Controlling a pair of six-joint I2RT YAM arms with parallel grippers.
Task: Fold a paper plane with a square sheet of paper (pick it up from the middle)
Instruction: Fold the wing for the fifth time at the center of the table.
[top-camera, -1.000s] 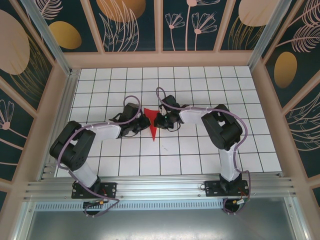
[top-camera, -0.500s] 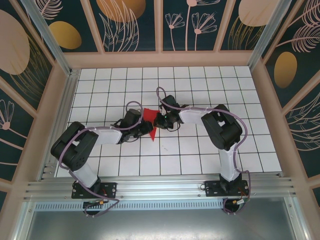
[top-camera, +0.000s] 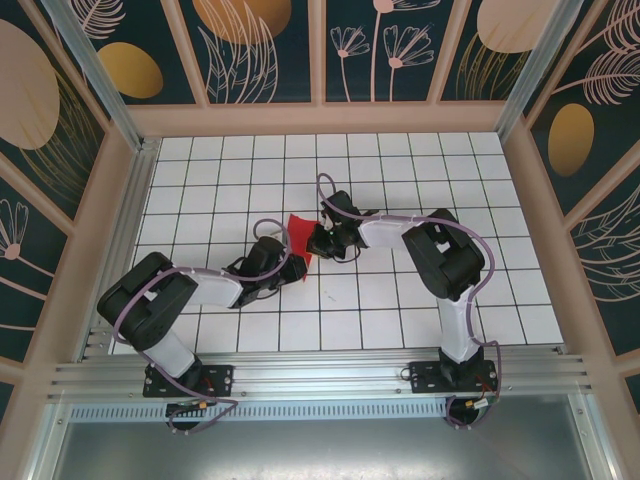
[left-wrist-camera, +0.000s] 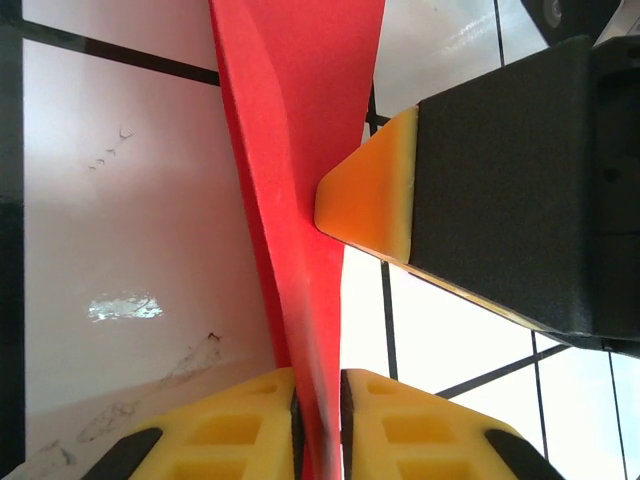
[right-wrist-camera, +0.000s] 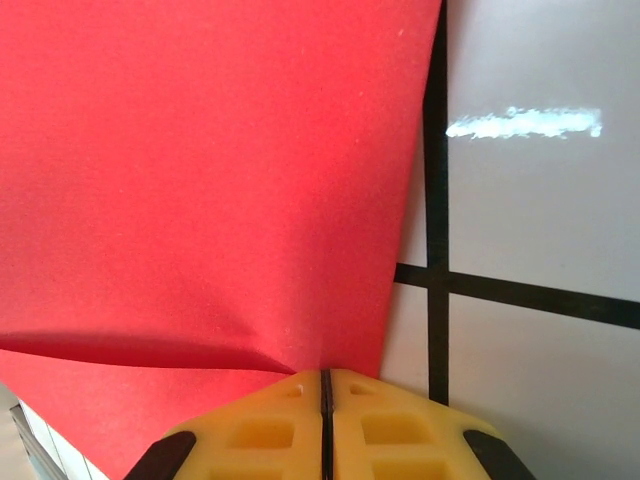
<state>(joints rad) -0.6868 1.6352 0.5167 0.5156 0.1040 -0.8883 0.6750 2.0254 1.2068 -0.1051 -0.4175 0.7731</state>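
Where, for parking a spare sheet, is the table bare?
Bare: tile rows along the back wall; tiles between right arm and right wall; near rows between the bases. Crowded: centre, left pincer and right pincer on the red paper.

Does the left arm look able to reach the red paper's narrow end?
Likely yes: the left fingers straddle that end of the red paper, while the right fingers pinch it farther up, leaving the way free.

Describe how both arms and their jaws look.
The left arm and right arm have white links and bulky black joints, with a lilac cable looping along each. Their jaws are black, tipped with yellow-orange pads moulded with square recesses.
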